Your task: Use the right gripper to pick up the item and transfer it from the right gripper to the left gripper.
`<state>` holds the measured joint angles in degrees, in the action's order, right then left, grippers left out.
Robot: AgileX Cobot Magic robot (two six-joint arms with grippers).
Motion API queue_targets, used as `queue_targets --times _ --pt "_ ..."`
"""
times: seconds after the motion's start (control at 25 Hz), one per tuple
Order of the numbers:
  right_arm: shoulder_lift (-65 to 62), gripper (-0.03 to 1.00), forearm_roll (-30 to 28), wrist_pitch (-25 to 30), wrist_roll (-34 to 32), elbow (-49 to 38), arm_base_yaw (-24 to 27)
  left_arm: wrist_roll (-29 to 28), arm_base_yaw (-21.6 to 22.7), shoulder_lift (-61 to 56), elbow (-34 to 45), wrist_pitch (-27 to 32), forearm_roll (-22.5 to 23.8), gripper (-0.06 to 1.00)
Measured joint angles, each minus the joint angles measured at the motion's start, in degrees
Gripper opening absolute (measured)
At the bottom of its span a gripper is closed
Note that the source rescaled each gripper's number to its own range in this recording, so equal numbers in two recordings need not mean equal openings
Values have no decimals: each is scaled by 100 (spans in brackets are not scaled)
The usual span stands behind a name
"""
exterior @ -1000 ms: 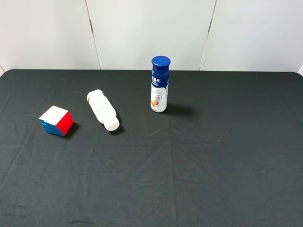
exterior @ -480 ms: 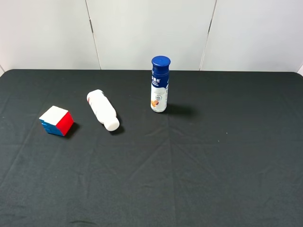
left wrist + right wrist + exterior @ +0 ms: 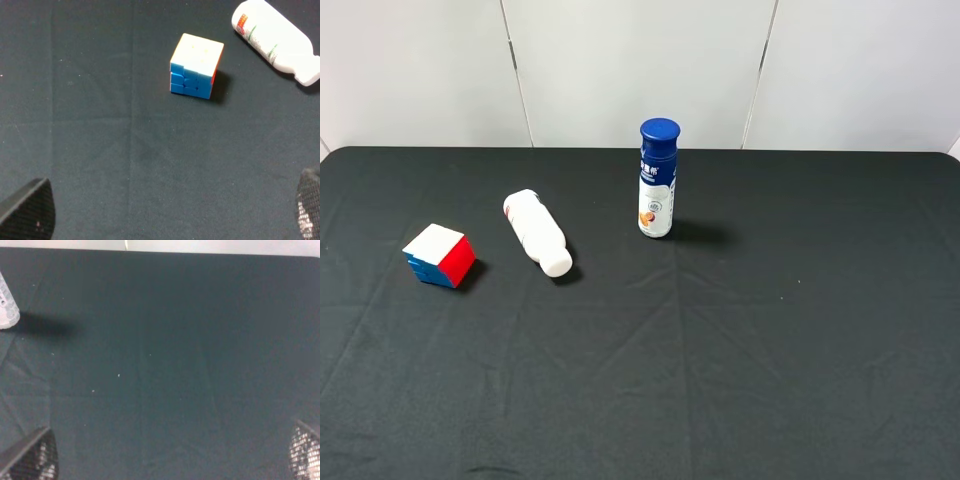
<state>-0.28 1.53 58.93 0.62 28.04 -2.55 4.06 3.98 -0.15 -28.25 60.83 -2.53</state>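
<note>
The puzzle cube [image 3: 440, 255] sits on the black cloth at the left, white face up, red and blue sides showing. It also shows in the left wrist view [image 3: 196, 66], well ahead of the left gripper [image 3: 165, 212], whose fingertips [image 3: 27, 210] stand wide apart, open and empty. The right gripper [image 3: 170, 455] is open and empty over bare cloth; its fingertips [image 3: 30, 457] show at the frame corners. Neither gripper shows in the exterior high view.
A white bottle [image 3: 537, 232] lies on its side right of the cube; it also shows in the left wrist view [image 3: 274, 40]. A blue-capped bottle [image 3: 657, 180] stands upright near the middle back; its base shows in the right wrist view [image 3: 7, 305]. White wall panels stand behind the table.
</note>
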Motion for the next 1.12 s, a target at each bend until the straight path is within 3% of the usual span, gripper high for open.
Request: queue_targets --times 0.2,0.52,1.12 --pt "0 100 0 0 0 0 43 0 0 0 0 0 0 88" --pt "0 100 0 0 0 0 627 0 0 0 0 0 -5 88" --pt "0 100 0 0 0 0 647 -15 0 0 0 0 -5 88"
